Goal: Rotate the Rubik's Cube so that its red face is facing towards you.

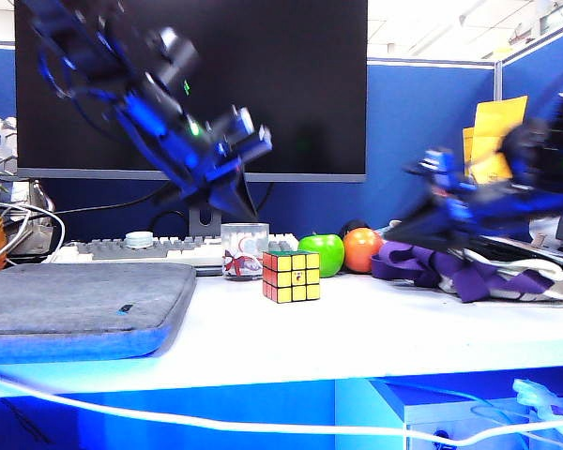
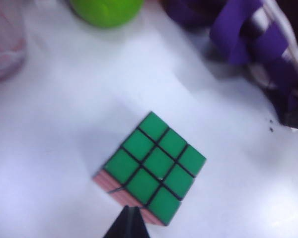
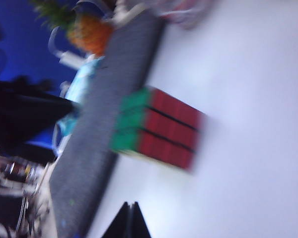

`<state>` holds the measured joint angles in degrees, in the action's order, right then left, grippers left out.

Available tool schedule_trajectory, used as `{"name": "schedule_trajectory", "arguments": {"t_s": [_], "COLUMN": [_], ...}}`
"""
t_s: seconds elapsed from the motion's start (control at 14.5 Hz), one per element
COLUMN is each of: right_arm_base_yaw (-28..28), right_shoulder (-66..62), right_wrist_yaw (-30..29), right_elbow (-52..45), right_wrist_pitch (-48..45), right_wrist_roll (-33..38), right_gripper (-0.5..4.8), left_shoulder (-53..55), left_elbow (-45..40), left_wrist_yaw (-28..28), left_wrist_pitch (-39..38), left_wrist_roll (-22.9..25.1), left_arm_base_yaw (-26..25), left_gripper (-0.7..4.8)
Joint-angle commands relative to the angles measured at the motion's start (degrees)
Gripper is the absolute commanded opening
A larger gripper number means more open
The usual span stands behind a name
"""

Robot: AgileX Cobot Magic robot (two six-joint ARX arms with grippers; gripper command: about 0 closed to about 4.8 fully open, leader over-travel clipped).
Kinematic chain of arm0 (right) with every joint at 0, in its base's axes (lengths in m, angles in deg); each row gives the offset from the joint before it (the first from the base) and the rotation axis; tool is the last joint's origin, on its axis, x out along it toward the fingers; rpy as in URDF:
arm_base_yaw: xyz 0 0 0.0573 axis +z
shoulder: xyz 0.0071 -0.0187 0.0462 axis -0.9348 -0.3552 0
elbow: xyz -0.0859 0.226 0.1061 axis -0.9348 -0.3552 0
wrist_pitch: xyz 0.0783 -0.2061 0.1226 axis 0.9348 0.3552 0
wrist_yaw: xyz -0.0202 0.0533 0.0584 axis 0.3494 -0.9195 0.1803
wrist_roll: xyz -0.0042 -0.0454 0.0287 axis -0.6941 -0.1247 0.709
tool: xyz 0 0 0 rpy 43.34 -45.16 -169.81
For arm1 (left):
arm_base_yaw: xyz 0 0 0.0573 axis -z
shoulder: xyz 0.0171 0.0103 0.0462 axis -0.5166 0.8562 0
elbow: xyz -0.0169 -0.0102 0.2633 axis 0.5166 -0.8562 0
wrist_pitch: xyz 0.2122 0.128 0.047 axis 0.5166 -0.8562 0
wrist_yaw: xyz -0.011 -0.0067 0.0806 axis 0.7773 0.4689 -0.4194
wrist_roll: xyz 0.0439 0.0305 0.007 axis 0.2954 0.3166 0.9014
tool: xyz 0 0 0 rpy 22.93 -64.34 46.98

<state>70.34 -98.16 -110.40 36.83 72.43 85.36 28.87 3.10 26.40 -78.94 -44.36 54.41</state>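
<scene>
With both grippers, left (image 2: 129, 223) and right (image 3: 130, 220), pressed together and off the cube (image 1: 291, 276) mid-table, yellow faces us, so we judge the turn undone: next, spread and grasp.

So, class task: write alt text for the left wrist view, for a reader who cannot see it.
A Rubik's Cube sits on a white table, green face up, a pinkish-red face showing along one lower edge. The left gripper shows as one dark tip just beside it; a green apple and purple straps lie beyond.
</scene>
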Motion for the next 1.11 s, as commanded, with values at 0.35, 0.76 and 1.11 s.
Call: {"name": "schedule_trajectory", "arguments": {"t_s": [0.35, 0.76, 1.11], "right_arm_base_yaw": [6.71, 6.56, 6.67], "right_shoulder": [-6.43, -8.35, -9.55], "right_wrist_yaw": [2.56, 6.01, 6.32], "right_elbow": [11.63, 13.00, 13.00], "right_wrist_pitch": [1.42, 3.61, 4.09], "right_wrist_roll": [0.13, -1.84, -1.81], "right_gripper": [-0.01, -0.01, -0.01], "left_shoulder": [0.35, 3.96, 8.94], "left_elbow": [0.76, 1.57, 7.98], "left_wrist_yaw": [5.95, 1.20, 2.14], "left_wrist_pitch": [-4.28, -0.61, -0.74], "left_wrist_roll": [1.07, 0.46, 0.39], "left_arm_base_yaw": [-0.33, -0.33, -0.24], "left_gripper": [0.15, -0.05, -0.05]}}
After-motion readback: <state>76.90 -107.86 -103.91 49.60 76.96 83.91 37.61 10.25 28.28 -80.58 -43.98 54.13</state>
